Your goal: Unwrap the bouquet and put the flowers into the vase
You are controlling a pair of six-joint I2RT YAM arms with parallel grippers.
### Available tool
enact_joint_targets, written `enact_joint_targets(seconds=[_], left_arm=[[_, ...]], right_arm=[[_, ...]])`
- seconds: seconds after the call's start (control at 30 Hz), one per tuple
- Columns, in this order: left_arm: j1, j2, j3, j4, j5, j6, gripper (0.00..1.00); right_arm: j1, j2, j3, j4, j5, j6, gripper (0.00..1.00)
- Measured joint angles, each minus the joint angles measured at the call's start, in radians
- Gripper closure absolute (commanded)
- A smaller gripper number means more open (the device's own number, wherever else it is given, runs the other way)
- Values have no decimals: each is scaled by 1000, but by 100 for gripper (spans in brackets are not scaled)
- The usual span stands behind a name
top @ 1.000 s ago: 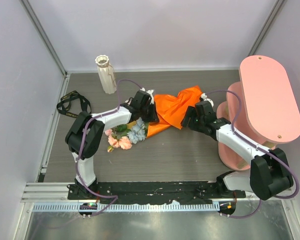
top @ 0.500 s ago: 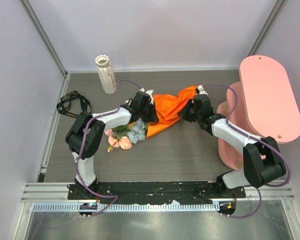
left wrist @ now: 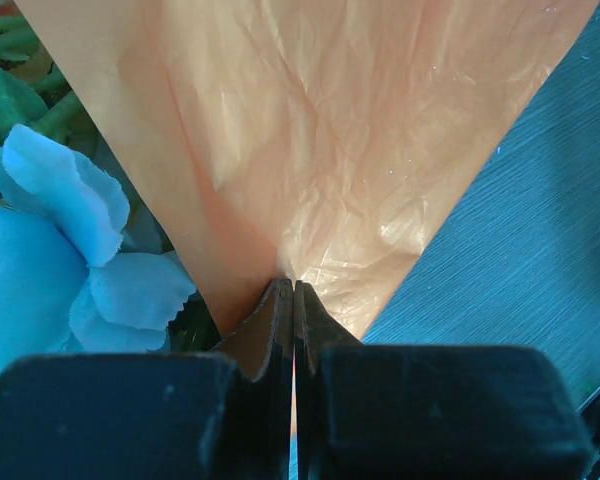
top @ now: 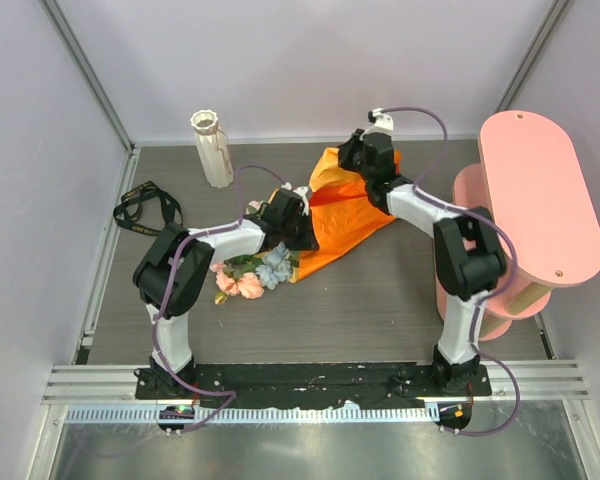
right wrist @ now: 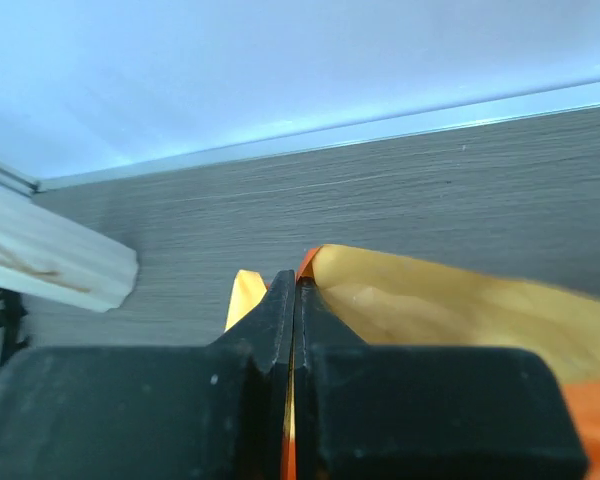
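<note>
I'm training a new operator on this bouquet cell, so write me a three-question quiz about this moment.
1. True or false: the vase stands upright with no flowers in it.
2. Both arms' jaws are shut on: A) the orange paper B) the vase C) nothing.
3. Fill in: the flowers stick out of the paper's end nearer the ___ arm's base.
Key: 1 true; 2 A; 3 left.

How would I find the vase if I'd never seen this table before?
Look to the far left corner of the grey table, near the back wall. The vase stands upright there: tall, cream-white and ribbed, unlike the flat black strap lying nearby.
</note>
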Motion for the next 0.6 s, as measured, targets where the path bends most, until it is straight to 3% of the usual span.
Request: enact_joint_targets(seconds=[0.17, 0.33, 0.37, 0.4, 0.47, 0.5, 0.53, 0.6], left_arm=[[-5, 0, 0, -2, 7, -3, 97], [-6, -1, 1, -8, 15, -5, 89], [-6, -3, 1, -11, 19, -6, 86], [-6, -5, 3, -14, 22, -6, 83], [-6, -16, 10, -23, 29, -11, 71], [-6, -25, 13, -28, 34, -13, 62], [-6, -37, 14, -30, 37, -16, 45], [5, -74, 14, -28, 59, -35, 36]], right_arm=[[-13, 290, 238, 27, -10, -43, 99], [-21, 529, 529, -80, -15, -58, 96], [-23, 565, 582, -103, -17, -59, 91], [-24, 588, 613, -118, -18, -59, 71], [-29, 642, 709, -201, -20, -62, 52], [-32, 671, 764, -236, -23, -54, 44], [-35, 713, 861, -304, -26, -54, 40], [-38, 800, 1065, -439, -35, -54, 35]])
